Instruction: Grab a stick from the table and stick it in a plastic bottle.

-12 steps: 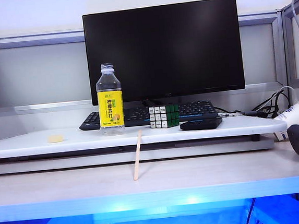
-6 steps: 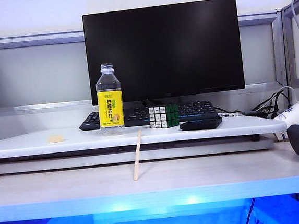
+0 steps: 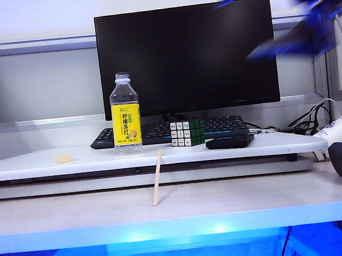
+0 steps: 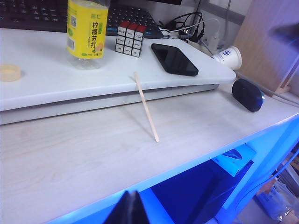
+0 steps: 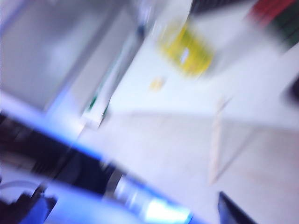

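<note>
Wooden stick (image 3: 157,178) leans on the shelf, well below the blurred, spread right gripper (image 3: 275,20); left gripper (image 4: 130,211) pressed together.

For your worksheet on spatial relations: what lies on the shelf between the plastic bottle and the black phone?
A Rubik's cube stands between the plastic bottle and the black phone on the raised shelf, clearest in the left wrist view; the exterior view shows it too.

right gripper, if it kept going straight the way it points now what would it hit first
Hard to tell: the right gripper is a motion-blurred streak high before the monitor, jaws apart. Its wrist view faces the table near the stick, so probably bare table beside the stick.
</note>
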